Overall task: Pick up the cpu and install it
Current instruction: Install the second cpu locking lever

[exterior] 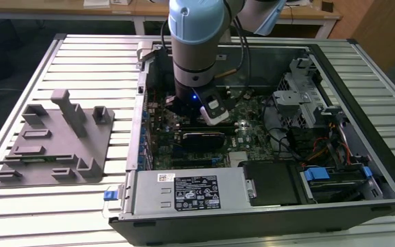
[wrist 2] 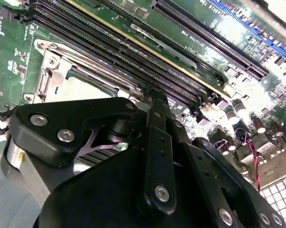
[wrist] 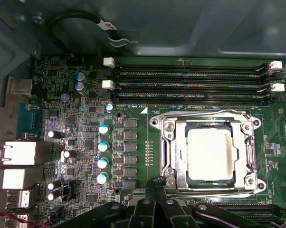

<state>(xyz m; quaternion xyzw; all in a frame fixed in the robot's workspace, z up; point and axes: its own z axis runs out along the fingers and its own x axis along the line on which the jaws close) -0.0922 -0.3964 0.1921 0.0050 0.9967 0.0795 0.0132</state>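
A robotics lab or test workshop — a ribbed, silvery slatted metal desk (exterior: 60, 62) carries an opened black desktop computer case (exterior: 266, 154) and a grey plastic fixture tray with upright posts (exterior: 53, 139). Pale wooden benches (exterior: 115, 10) line the back — plain workroom furniture.

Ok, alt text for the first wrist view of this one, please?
A small flat square cpu with a pale silvery top sits in the metal-framed socket on a green motherboard. Long black memory slots run beside the socket, and the black pincer hovers at the socket's edge.
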